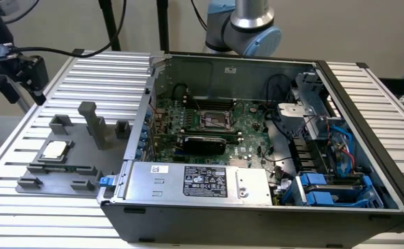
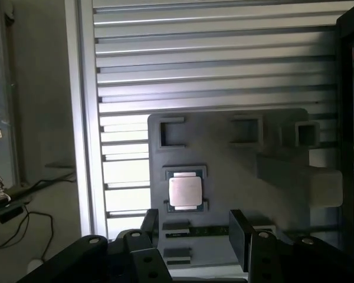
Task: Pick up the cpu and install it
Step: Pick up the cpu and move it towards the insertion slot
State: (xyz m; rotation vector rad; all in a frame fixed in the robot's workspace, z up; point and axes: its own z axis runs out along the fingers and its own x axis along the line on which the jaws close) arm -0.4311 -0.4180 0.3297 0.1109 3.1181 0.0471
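Note:
The cpu [image 1: 55, 149] lies flat in a recess of the grey fixture plate [image 1: 108, 155] on the slatted table, at the exterior view's left, silvery top up. In the wrist view the cpu [image 2: 184, 191] sits on that plate [image 2: 236, 153], just beyond my fingertips. My gripper [image 2: 194, 227] hangs well above it, open, with nothing between its black fingers [image 2: 150, 224]. In the exterior view the gripper [image 1: 23, 91] is high over the table's left edge. The black motherboard socket [image 1: 214, 121] lies inside the open computer case.
The open computer case [image 1: 368, 104] takes up the exterior view's right, with a power supply [image 1: 202, 181] at its front, cables and blue drive bays [image 1: 330, 189]. Upright grey blocks [image 1: 91, 122] stand on the fixture plate beside the case wall.

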